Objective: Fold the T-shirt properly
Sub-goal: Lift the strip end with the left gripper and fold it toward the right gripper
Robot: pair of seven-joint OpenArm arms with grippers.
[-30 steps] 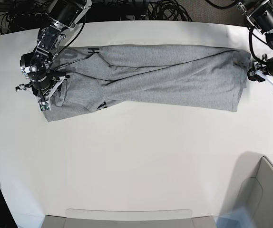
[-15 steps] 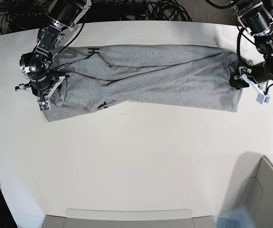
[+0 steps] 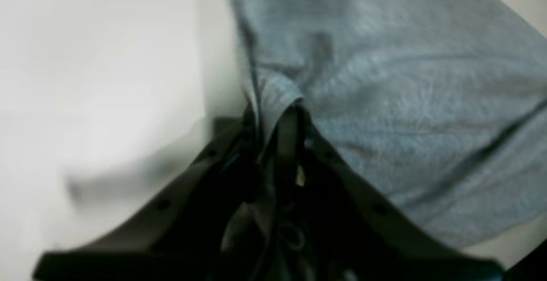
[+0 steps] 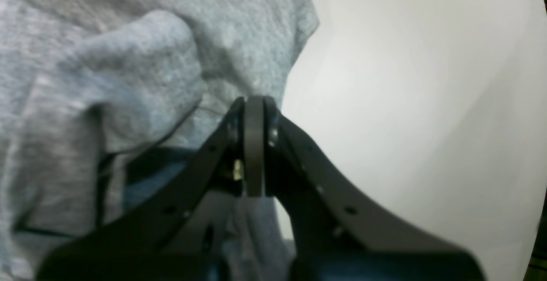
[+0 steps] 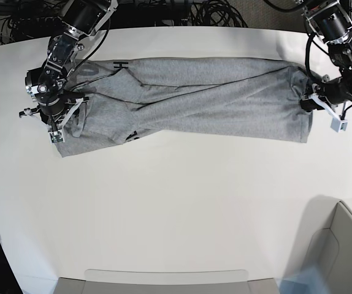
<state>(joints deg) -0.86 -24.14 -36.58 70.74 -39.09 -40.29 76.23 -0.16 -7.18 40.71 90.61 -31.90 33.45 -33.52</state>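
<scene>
Along the near edge of the white table [image 5: 164,208] nothing of the task is under way; the work sits at the far side. Across that far part lies the heather-grey knit T-shirt [image 5: 200,98], already folded lengthwise into a long band, with scraps of black lettering showing near its collar end. Only one end is gripped: the right gripper [image 4: 254,114] is shut on nothing above the fabric at the sleeve end, and the left gripper [image 3: 277,122] pinches a ridge of hem at the opposite end. Judging by this, the lengthwise fold is done; what seems left is the crosswise folding into a compact packet.
</scene>
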